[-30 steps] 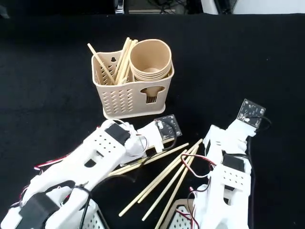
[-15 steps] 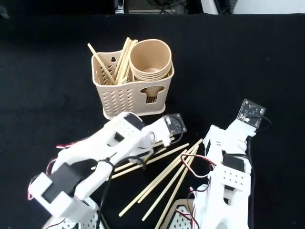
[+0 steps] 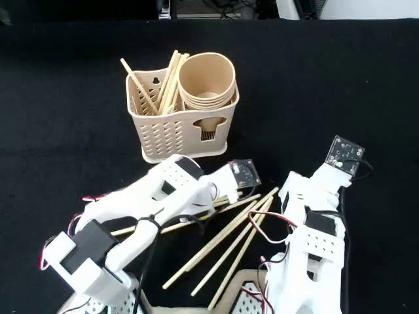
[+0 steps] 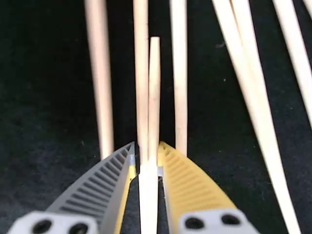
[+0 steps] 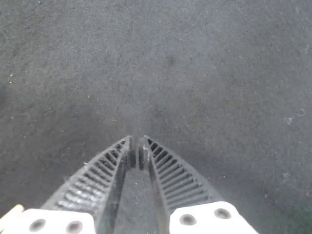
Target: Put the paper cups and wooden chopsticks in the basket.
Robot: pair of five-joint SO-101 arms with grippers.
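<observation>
My left gripper (image 4: 146, 148) is closing on two wooden chopsticks (image 4: 154, 87). Their long axes run straight out from my jaws, parallel to the loose chopsticks (image 4: 99, 73) lying just beside them on the black cloth (image 4: 44, 97). My right gripper (image 5: 135, 146) is closed on nothing, over the cloth. Beyond the pile the basket (image 3: 177, 134) stands upright, with stacked paper cups (image 3: 206, 78) in one compartment and leaning chopsticks (image 3: 169, 82) in the other.

A black, felt-like cloth covers the whole counter (image 3: 65, 131), with a few pale specks of lint caught in it. Past its far edge lie dark cables (image 3: 222, 6) and a white surface (image 3: 366, 8). A pale tan board (image 3: 196, 309) peeks in at the near edge.
</observation>
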